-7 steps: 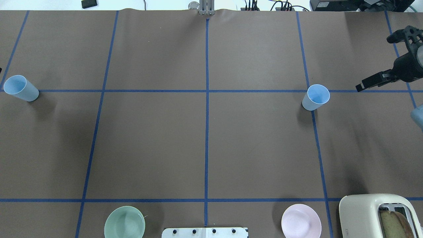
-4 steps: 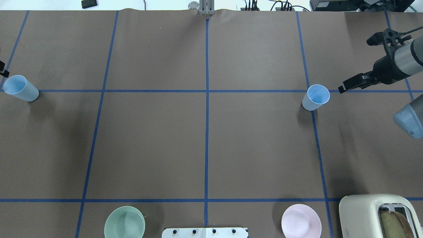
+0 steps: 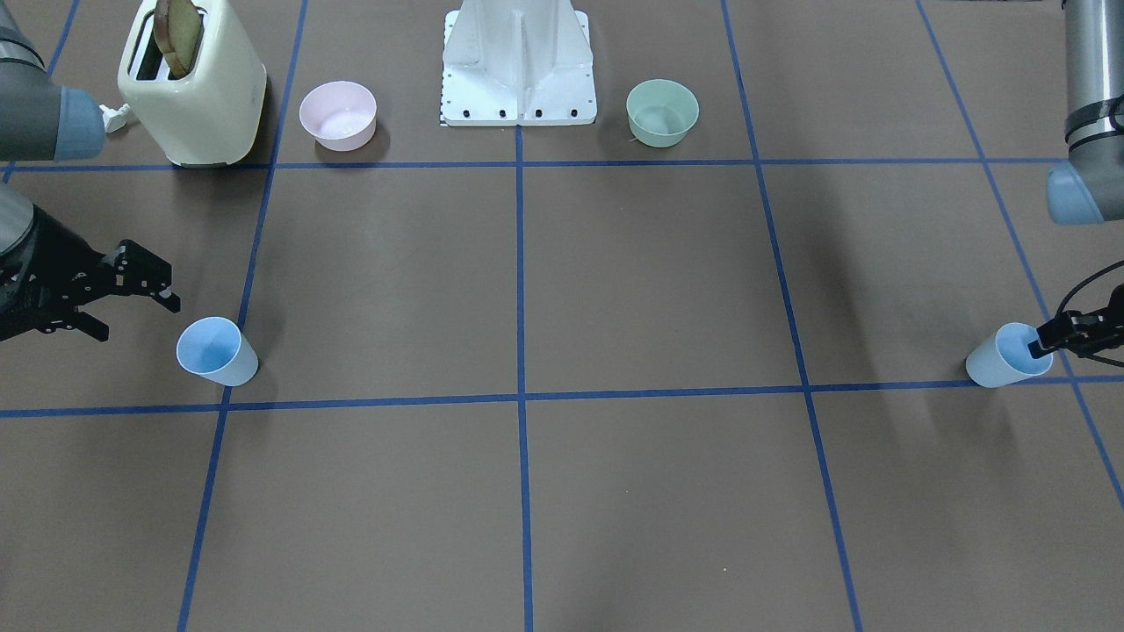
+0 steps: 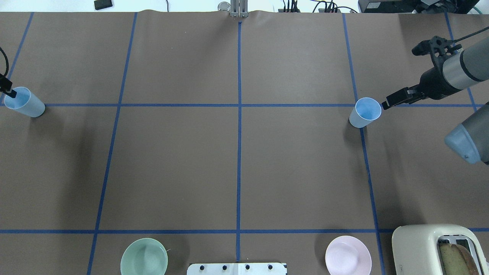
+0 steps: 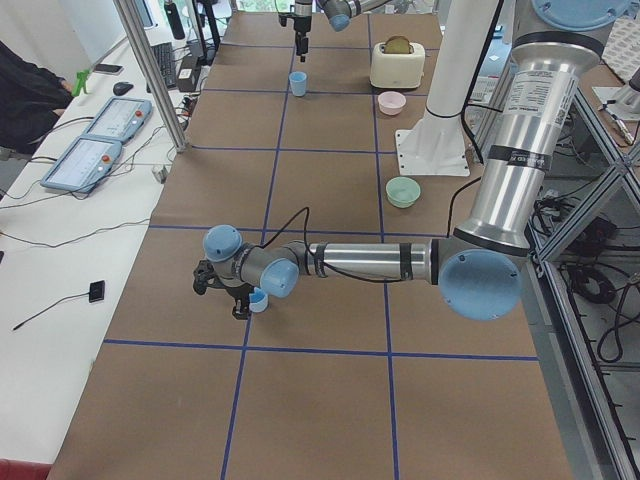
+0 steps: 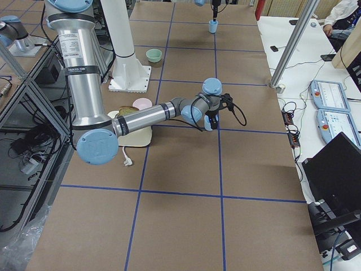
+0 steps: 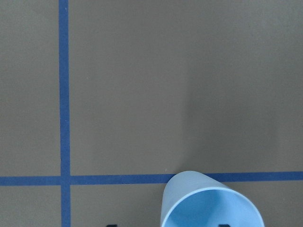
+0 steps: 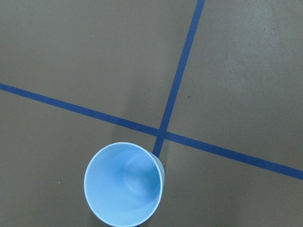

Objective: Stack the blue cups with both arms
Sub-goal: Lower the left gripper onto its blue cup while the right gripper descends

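Two blue cups stood upright on the brown table [image 4: 172, 164], well apart, one on each side. The left cup [image 4: 26, 104] sat just on a blue tape line [image 4: 191, 105], well in from the table's edge. The left gripper [image 3: 1049, 341] hung right at that cup's rim. The wrist view showed its two tips apart, one over the cup's mouth and one outside the wall, with nothing clamped between them. The right cup [image 4: 366, 112] stood just beside a crossing of tape lines. The right gripper [image 3: 138, 320] reached in from the side with its fingers [image 3: 167, 300] spread wide and nothing between them. Its nearest tip was close to the cup's rim, though from across the table a gap showed between them. That gripper hung well above the table. Back by the white base mount [image 3: 518, 61] sat a green bowl [image 4: 144, 256] and a pink bowl [image 4: 348, 255]. A cream toaster [image 4: 424, 244] with bread in one slot stood beside the pink bowl.
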